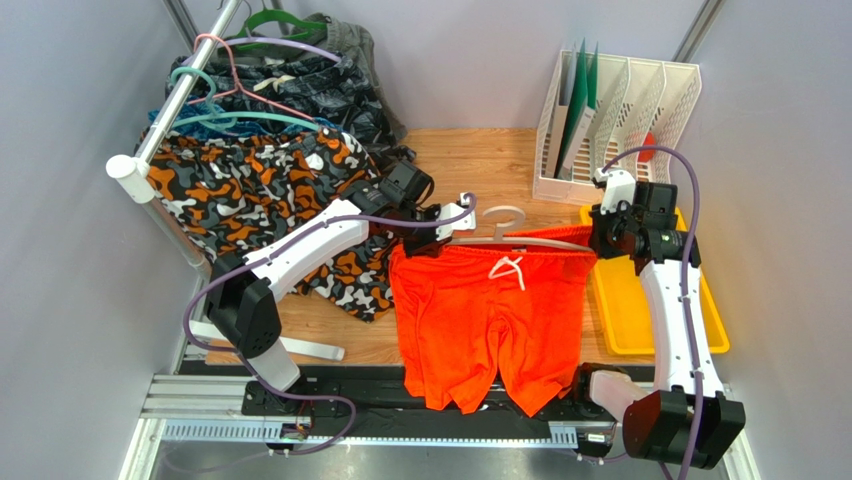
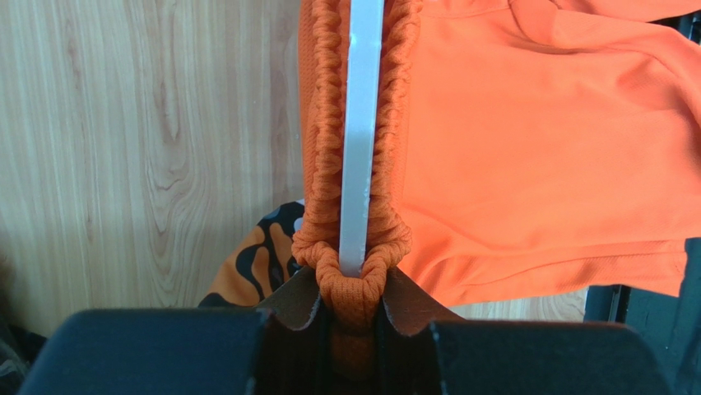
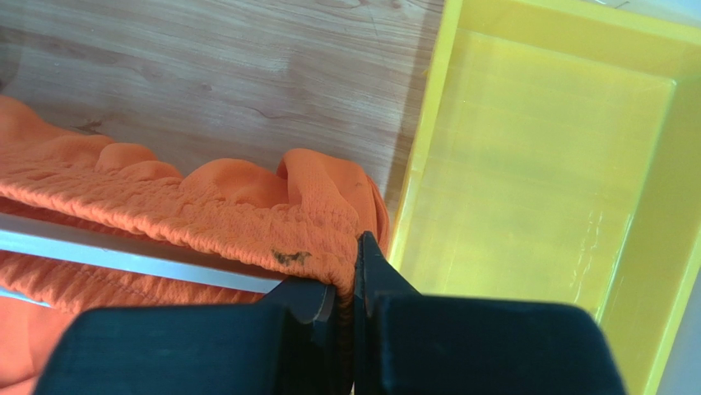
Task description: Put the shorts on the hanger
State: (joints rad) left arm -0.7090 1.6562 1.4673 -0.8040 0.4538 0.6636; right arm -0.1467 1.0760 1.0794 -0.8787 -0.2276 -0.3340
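Left gripper [image 2: 352,298] and right gripper [image 3: 350,276] each pinch one waistband end of the shorts [image 1: 490,310], stretched between them around the hanger [image 2: 362,123]; risk: releasing one side first may let the elastic recoil off that shoulder.

No text, label or number can be read anywhere.

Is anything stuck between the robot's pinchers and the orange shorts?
No, nothing visible. The left gripper and the right gripper each pinch the shorts directly at a waistband end, and the waistband wraps around the hanger.
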